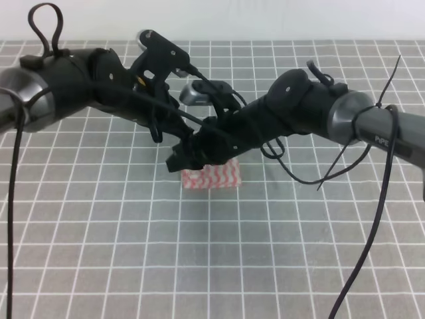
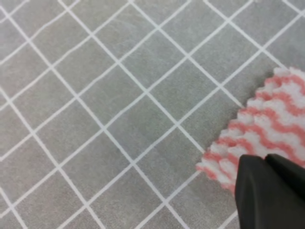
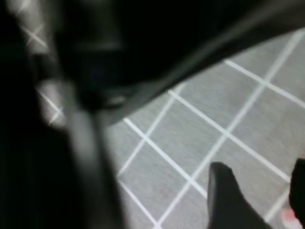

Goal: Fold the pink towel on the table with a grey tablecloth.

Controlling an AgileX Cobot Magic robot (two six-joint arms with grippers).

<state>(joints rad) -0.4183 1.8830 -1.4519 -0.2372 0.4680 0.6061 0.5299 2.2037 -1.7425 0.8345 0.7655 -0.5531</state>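
Observation:
The pink towel [image 1: 211, 177] lies as a small folded rectangle on the table with a grey tablecloth [image 1: 265, 252], near the middle. Both black arms cross just above its upper left edge, the left arm [image 1: 113, 93] coming from the left and the right arm [image 1: 299, 109] from the right, and they hide part of it. In the left wrist view my left gripper [image 2: 268, 167] has its fingers pressed together over a corner of the towel [image 2: 271, 119]; whether cloth is pinched is hidden. In the right wrist view my right gripper [image 3: 259, 191] stands open above bare cloth.
Loose black cables [image 1: 372, 219] hang from the right arm over the right side of the table. A cable loop [image 1: 45, 26] sticks up from the left arm. The blurred left arm fills the upper left of the right wrist view.

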